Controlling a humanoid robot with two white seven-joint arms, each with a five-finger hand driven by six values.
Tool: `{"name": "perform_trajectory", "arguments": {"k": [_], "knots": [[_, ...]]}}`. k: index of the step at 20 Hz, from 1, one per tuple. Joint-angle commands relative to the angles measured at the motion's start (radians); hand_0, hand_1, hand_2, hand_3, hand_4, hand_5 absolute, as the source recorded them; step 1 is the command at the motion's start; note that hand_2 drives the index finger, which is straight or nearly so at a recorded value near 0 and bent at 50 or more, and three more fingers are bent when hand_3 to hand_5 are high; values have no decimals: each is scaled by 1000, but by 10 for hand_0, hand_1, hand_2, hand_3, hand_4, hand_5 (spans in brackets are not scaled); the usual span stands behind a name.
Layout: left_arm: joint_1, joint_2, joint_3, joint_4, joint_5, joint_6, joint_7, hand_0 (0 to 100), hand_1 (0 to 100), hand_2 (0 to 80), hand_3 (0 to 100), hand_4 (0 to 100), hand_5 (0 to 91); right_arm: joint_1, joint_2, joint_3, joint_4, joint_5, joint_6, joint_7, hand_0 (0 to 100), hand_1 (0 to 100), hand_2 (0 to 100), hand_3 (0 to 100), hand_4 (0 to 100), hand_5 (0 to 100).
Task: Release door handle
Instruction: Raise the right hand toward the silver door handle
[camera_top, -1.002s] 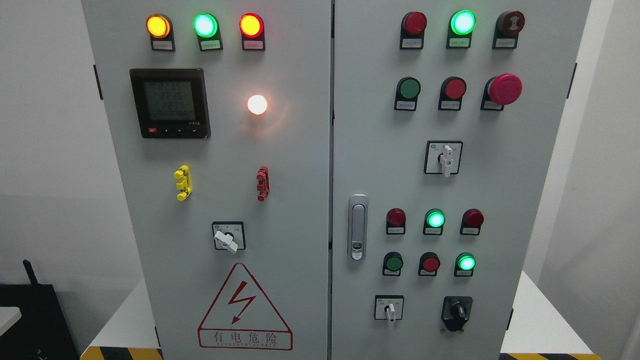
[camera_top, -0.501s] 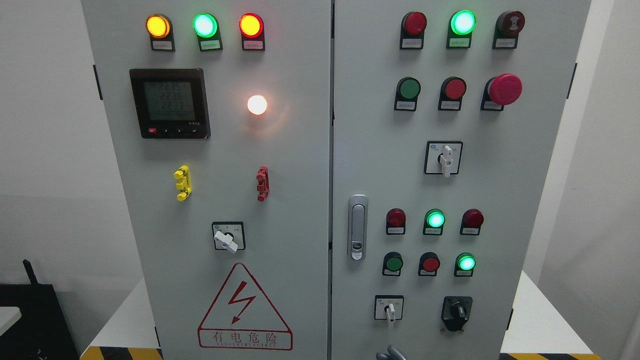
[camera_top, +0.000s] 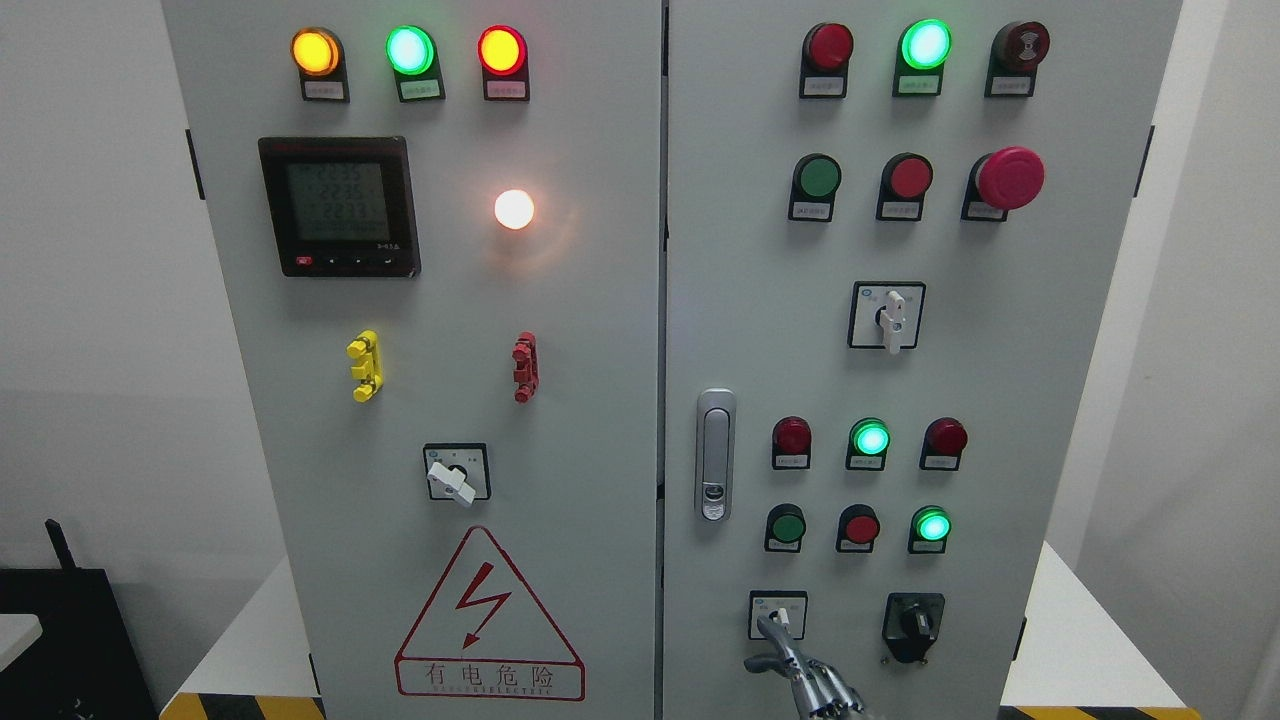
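The silver door handle (camera_top: 715, 455) lies flat and upright in its recess at the left edge of the cabinet's right door (camera_top: 1000, 400). Both doors look closed. My right hand (camera_top: 792, 665) rises from the bottom edge, well below the handle and apart from it. Its fingers (camera_top: 770, 628) are spread and hold nothing; one fingertip reaches up in front of the small white selector switch (camera_top: 778, 615). Only the metal fingers and part of the palm show. The left hand is out of view.
The right door carries lit and unlit push buttons, a red mushroom stop button (camera_top: 1008, 178), a black rotary knob (camera_top: 913, 625) and another white selector (camera_top: 888, 315). The left door (camera_top: 450, 400) has a meter, lamps and a hazard sign. White wall on both sides.
My right hand has come up into view from the bottom edge, from nothing a second ago to fingertips half a second ago, and stands in front of the lower selector switch now. The cabinet is unchanged.
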Motion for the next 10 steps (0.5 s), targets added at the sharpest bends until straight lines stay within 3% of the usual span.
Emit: {"name": "perform_trajectory", "arguments": {"k": [1, 3, 5, 8, 10], "knots": [[0, 0, -25, 0, 0, 1, 1, 120, 389, 0, 0, 0, 0, -77, 45, -31, 49, 217, 26, 41, 440, 334, 0, 536, 485, 581], [0, 0, -25, 0, 0, -1, 1, 120, 389, 0, 0, 0, 0, -81, 58, -29, 52, 257, 26, 67, 416, 334, 0, 579, 532, 647], [0, 0, -25, 0, 0, 1, 1, 120, 389, 0, 0, 0, 0, -78, 66, -26, 52, 295, 24, 67, 394, 322, 0, 596, 547, 663], [0, 0, -25, 0, 0, 1, 1, 120, 389, 0, 0, 0, 0, -78, 117, -23, 55, 344, 26, 68, 388, 310, 0, 605, 553, 669], [0, 0, -25, 0, 0, -1, 1, 120, 389, 0, 0, 0, 0, -81, 117, -31, 61, 369, 27, 67, 385, 306, 0, 610, 557, 671]]}}
